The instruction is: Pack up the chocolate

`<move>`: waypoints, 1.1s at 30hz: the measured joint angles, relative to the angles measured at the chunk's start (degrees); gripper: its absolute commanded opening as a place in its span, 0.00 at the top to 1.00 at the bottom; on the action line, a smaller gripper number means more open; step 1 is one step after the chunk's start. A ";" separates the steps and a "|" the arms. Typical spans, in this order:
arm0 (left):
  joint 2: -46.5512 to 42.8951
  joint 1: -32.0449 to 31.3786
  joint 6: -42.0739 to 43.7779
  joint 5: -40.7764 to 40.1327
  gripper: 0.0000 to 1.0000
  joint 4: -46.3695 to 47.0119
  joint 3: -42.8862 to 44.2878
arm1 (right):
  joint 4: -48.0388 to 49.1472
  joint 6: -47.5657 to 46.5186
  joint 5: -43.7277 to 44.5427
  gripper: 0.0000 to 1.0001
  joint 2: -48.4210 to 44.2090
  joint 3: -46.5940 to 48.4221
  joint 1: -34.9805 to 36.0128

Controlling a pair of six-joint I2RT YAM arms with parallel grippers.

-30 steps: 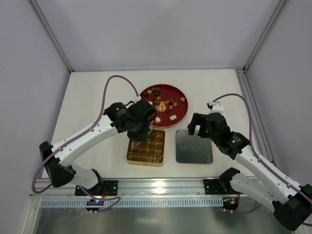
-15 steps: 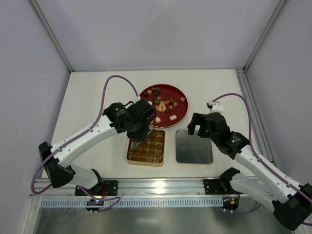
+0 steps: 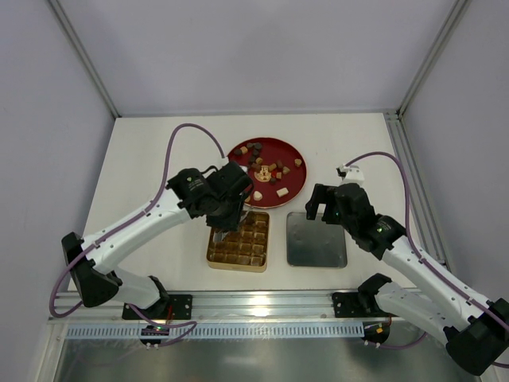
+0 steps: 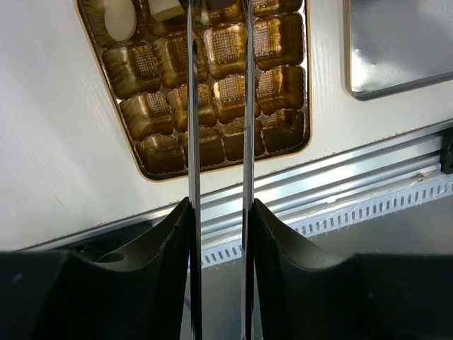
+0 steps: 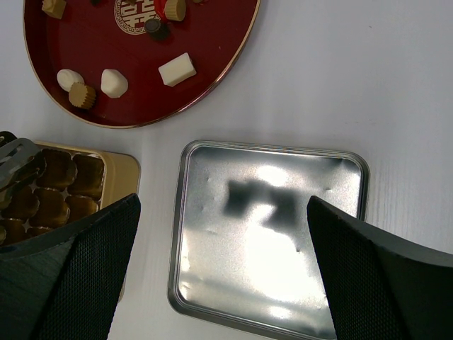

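The chocolate point(image 3: 270, 169) lies as several brown, tan and cream pieces on the round red plate point(image 3: 300, 185). Two cream pieces point(image 4: 120, 18) sit in cells of the gold box point(image 4: 279, 88). My left gripper point(image 3: 228, 229) hangs over the box's far left part, its thin metal blades a narrow gap apart. A brown piece point(image 4: 221, 10) shows between the blades at the frame's top edge, where their tips are cut off. My right gripper point(image 5: 223, 205) stands wide open above the silver tin lid point(image 5: 269, 241), holding nothing.
The gold box point(image 3: 238, 240) and the tin lid point(image 3: 316, 240) lie side by side near the front rail point(image 3: 254, 304). The plate point(image 5: 212, 28) is just behind them. White walls and frame posts close in the table.
My left gripper has stayed in place over the box. The right arm has stayed still.
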 measured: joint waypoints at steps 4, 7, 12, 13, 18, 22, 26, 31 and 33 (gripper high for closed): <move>0.00 0.00 0.00 -0.02 0.63 -0.02 -0.02 | 0.00 0.02 -0.11 0.00 0.00 0.00 0.00; 0.00 0.00 -0.02 -0.04 0.62 -0.02 0.00 | 0.00 0.02 -0.15 0.00 0.00 0.00 0.00; 1.05 0.02 0.35 -1.33 0.60 -1.18 2.60 | 0.02 0.00 -0.15 0.00 0.00 0.00 0.00; 1.77 0.09 0.55 -1.64 0.61 -1.40 4.09 | 0.00 -0.02 -0.13 0.00 0.00 0.00 0.00; 6.84 2.14 2.73 -2.03 0.61 -1.03 11.78 | -0.04 -0.22 -0.15 0.00 0.17 0.00 0.00; 12.00 5.22 4.63 -1.95 0.61 0.26 15.72 | -0.07 -0.44 -0.26 0.00 0.22 0.00 0.00; 19.12 7.39 6.47 -1.73 0.60 1.31 20.92 | -0.26 -0.87 -0.37 0.00 0.20 0.00 -0.11; 28.06 8.00 8.48 -0.98 0.60 2.25 28.63 | -1.31 -1.70 -0.39 0.00 -0.33 0.04 -0.46; 30.60 8.00 9.22 -0.70 0.60 2.51 30.60 | -1.81 -1.90 -0.37 0.00 -0.70 0.15 -0.66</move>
